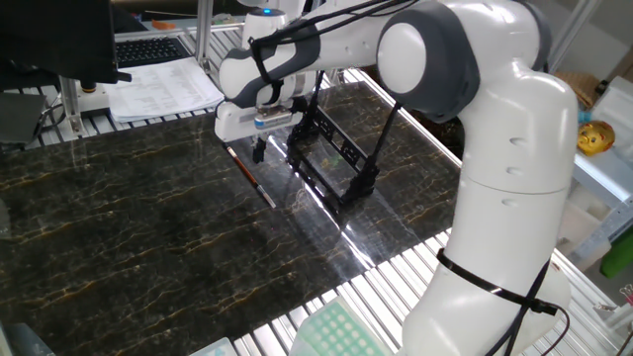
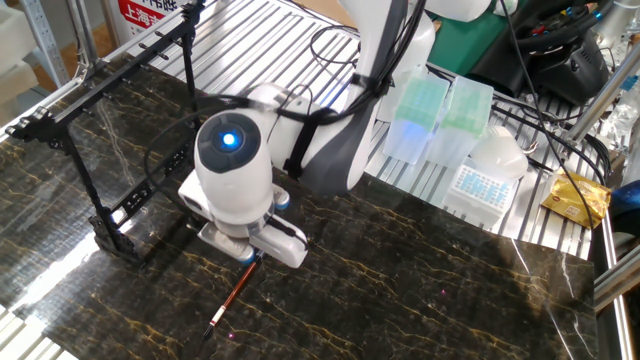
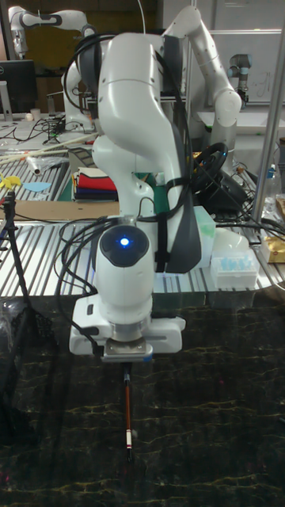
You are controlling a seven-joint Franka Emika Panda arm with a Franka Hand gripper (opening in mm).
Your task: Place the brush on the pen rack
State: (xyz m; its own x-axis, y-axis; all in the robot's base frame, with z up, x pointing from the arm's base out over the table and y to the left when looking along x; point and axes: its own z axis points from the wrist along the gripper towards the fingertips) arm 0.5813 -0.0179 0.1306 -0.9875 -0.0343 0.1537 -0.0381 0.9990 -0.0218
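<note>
On dark marble, the brush (image 1: 250, 174) lies under the pincer (image 1: 259, 151).

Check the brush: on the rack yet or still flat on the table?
Flat on the table: the brush lies beside the pen rack, under the claw.

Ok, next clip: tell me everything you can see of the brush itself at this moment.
The brush is a thin, straight stick: dark shaft, reddish-brown middle section, white band and black tip at the end away from the gripper. It lies flat on the dark marble-look tabletop, beside the pen rack and apart from it. The gripper is right above one end; the fingers do not touch it. Nothing else touches it.
</note>
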